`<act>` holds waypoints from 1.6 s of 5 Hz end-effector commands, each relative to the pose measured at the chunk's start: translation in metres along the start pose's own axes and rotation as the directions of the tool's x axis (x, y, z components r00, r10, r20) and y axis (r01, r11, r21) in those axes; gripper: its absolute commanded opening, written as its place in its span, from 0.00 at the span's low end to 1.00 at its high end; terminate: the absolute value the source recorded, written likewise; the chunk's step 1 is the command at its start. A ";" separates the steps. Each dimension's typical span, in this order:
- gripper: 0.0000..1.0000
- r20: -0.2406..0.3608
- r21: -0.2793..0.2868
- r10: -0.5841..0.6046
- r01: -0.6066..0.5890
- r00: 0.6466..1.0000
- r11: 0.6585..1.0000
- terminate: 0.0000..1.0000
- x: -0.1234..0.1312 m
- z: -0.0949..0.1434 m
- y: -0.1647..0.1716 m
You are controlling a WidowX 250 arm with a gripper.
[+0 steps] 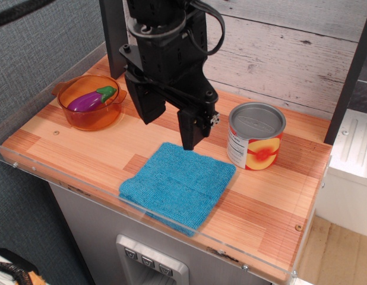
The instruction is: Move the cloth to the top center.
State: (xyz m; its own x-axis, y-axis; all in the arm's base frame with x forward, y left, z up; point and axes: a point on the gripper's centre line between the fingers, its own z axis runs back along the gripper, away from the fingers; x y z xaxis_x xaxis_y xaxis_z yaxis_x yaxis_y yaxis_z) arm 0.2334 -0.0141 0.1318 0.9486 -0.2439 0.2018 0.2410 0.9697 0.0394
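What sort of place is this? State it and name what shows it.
Probably a lab test bench dressed as a toy kitchen counter: a wooden table edged with clear plastic guards, a robot hand above a teal cloth, and props, namely a toy eggplant in an orange pot and a tin can.

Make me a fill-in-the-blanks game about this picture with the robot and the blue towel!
1. The cloth lies flat on the wooden table, and its color is ____.
2. The purple toy eggplant sits inside an orange ____.
3. The gripper hangs above the cloth's far edge, and its jaws stand ____.
4. The tin can stands upright beside the cloth, and the label shows a ____.

Missing words: blue; bowl; open; peach
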 end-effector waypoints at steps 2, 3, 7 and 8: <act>1.00 -0.056 0.050 0.062 -0.059 0.996 0.997 0.00 0.003 -0.026 0.005; 1.00 -0.129 0.067 0.084 -0.076 0.988 0.995 0.00 0.000 -0.061 0.011; 0.00 -0.162 0.066 0.211 -0.203 0.964 0.977 0.00 0.000 -0.128 0.027; 0.00 -0.176 0.086 0.234 -0.222 0.956 0.971 0.00 0.001 -0.136 0.039</act>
State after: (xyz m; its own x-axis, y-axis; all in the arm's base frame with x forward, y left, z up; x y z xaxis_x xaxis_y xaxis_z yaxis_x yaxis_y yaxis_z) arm 0.2727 0.0147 0.0064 0.9992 -0.0255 0.0295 0.0233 0.9969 0.0752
